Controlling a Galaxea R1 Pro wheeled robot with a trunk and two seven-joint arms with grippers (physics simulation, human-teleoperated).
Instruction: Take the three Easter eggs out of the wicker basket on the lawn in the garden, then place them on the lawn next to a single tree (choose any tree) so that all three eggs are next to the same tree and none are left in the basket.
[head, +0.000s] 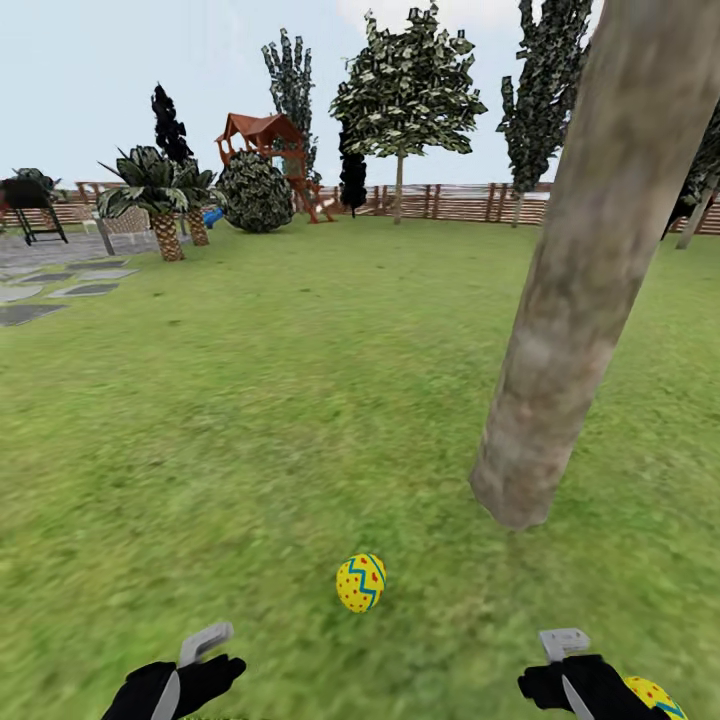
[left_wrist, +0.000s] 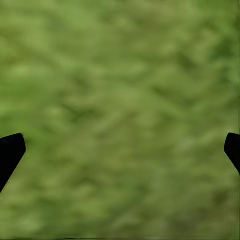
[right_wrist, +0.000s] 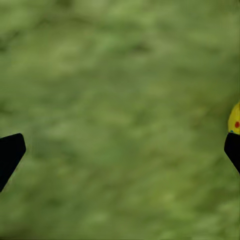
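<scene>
While both grippers hang spread and empty, two Easter eggs lie near the tree (head: 580, 300).
One egg (head: 361, 582) stands upright between the left gripper (head: 190, 668) and right gripper (head: 566, 668); another egg (head: 655, 696) lies just beside the right one, on the lawn (head: 250, 420).

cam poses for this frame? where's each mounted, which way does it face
Head: on the head, looking forward and down over the lawn, tree and two eggs; left claw and right claw at the picture's bottom.
Left wrist: faces grass; dark fingertips at the edges.
Right wrist: faces grass, second egg at the edge.
Shared: that second egg.
</scene>
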